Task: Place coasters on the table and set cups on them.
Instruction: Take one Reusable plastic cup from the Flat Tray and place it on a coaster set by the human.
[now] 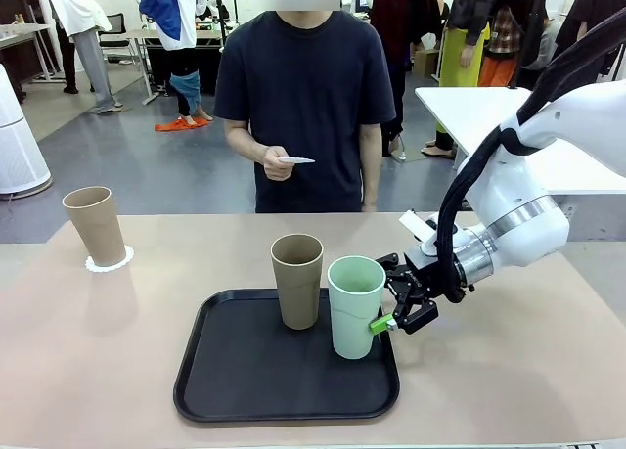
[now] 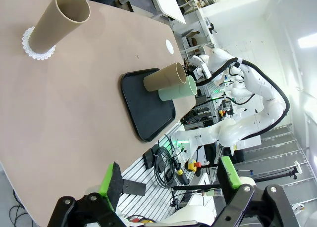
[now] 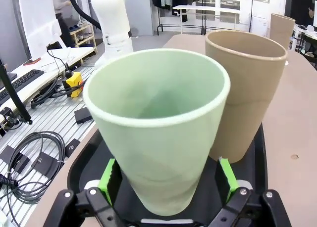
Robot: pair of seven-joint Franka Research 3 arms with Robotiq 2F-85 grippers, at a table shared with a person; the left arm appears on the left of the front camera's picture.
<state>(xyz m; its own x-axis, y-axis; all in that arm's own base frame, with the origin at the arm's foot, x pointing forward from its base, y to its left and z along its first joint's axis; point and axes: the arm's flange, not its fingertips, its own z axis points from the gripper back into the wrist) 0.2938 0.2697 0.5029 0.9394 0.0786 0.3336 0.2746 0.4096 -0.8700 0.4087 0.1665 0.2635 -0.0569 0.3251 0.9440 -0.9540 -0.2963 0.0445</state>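
On inspection, the right arm [image 1: 528, 209] was built of glossy white rounded shells, with a brushed silver ring [image 1: 523, 222] ahead of the wrist and a thick black cable [image 1: 455, 200] routed along it. The right gripper [image 3: 167, 180] was black, with small silver screws at its joints and bright green pads on its fingers [image 3: 110, 180]. The left gripper [image 2: 168, 177] was of the same make. The person [image 1: 308, 107] wore a dark navy short-sleeved T-shirt.

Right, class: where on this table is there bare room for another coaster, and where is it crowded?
Bare table lies between the left brown cup and the tray, and along the far edge before the person. The tray's near half is bare. Crowded: where the right gripper straddles the green cup beside the second brown cup.
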